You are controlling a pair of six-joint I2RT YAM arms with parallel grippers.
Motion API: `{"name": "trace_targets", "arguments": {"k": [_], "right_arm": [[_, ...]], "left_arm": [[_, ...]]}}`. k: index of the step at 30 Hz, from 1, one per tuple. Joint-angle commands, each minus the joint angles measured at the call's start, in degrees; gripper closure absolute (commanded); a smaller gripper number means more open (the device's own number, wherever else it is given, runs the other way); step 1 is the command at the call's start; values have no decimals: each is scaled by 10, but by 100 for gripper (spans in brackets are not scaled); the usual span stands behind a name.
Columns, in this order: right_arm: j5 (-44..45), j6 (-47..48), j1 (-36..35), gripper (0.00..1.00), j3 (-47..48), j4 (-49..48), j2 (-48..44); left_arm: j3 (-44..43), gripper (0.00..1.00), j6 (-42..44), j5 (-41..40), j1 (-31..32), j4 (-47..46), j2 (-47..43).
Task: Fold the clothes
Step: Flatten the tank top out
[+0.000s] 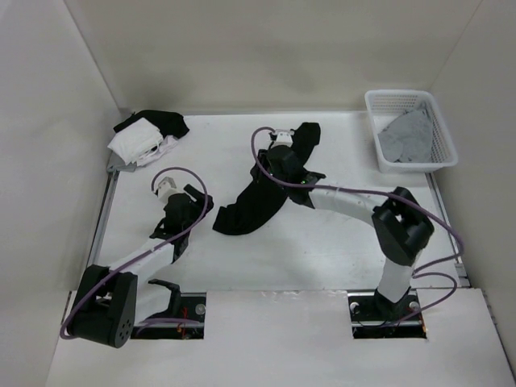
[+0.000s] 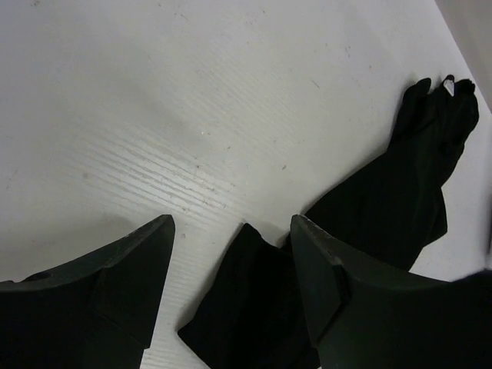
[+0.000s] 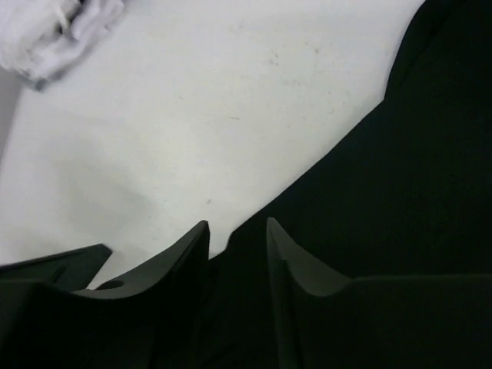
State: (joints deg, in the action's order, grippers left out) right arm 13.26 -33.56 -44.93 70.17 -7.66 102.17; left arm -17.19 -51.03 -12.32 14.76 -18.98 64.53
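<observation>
The clothes point(image 1: 258, 201) are one black garment, bunched into a long strip that runs diagonally across the middle of the white table point(image 1: 339, 242). My left gripper point(image 1: 201, 205) sits at the strip's near left end. In the left wrist view this gripper point(image 2: 231, 223) is wide open, with a corner of the clothes point(image 2: 246, 300) lying between its fingers, untouched on the left side. My right gripper point(image 1: 276, 153) hovers over the strip's far part. In the right wrist view it point(image 3: 237, 224) stands partly open, astride the fabric's edge point(image 3: 384, 192).
A white basket point(image 1: 439, 129) holding a light grey garment point(image 1: 407, 135) stands at the back right. A white-and-black pile of clothes point(image 1: 149, 137) lies at the back left, its white part point(image 3: 54, 31) also showing in the right wrist view. White walls enclose the table.
</observation>
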Motion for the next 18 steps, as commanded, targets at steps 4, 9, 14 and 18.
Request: {"name": "trace_targets", "arguments": {"k": [4,9,14,18], "right_arm": [[-1,61,35,50,159,186,99],[50,99,83,45,213,237,139],[58,119,125,44,293,250,206],[34,122,142,45,346,263,245]], "left_arm": [[-4,46,-4,96,5,-21,49],[-2,52,-6,160,7,-6,67],[6,63,-8,166,19,-4,74],[4,72,-8,166,20,-3,74]]}}
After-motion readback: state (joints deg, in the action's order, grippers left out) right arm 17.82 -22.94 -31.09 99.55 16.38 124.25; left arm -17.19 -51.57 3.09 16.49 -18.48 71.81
